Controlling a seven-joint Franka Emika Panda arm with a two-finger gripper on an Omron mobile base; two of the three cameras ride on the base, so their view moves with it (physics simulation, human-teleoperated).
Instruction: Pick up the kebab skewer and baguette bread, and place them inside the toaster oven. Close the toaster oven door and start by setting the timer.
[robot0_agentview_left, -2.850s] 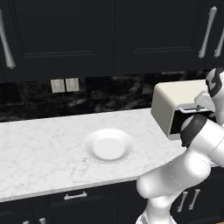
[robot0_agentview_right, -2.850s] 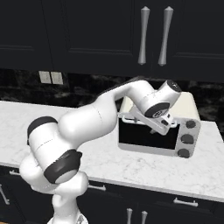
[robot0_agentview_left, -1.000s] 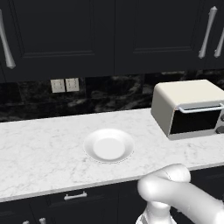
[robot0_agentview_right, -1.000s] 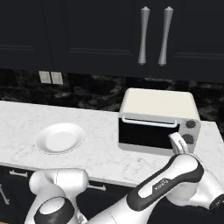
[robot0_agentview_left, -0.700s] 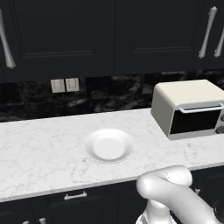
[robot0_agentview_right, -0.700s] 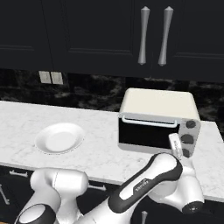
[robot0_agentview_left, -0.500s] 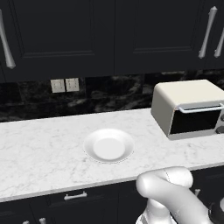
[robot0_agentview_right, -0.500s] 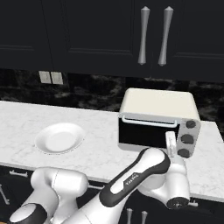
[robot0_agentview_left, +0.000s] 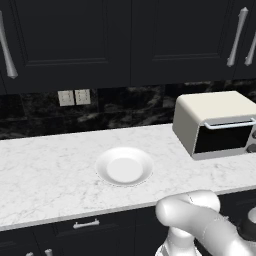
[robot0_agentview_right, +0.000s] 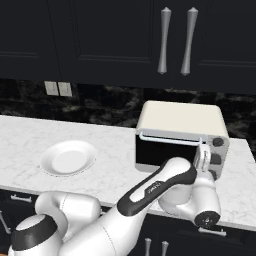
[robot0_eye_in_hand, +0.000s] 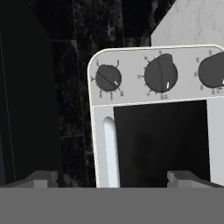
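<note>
Item: toaster oven (robot0_agentview_right: 180, 132), cream-white, standing on the marble worktop (robot0_agentview_left: 50, 175) against the dark backsplash. Its toaster oven door (robot0_agentview_right: 167, 152) is shut, dark glass upright, silver bar handle (robot0_agentview_right: 170, 139) along the top edge.

Item: tool (robot0_agentview_right: 202, 159), raised in front of the oven's right-hand control strip, just beside the dials; whether it touches them cannot be told. Judged positioned there to reach the timer, the door stage being done.

Item: tool tips (robot0_eye_in_hand: 43, 178), seen in the hand view standing wide apart, nothing between them.

Item: three dark dials (robot0_eye_in_hand: 161, 74), rolled sideways in the hand view, each with a white pointer mark; the base views give no such detail.

Item: white plate (robot0_agentview_left: 124, 167), bare, mid-worktop, well apart from the oven; shown by both base views.

Item: kebab skewer and baguette bread, not made out behind the dark glass; presumably inside.
</note>
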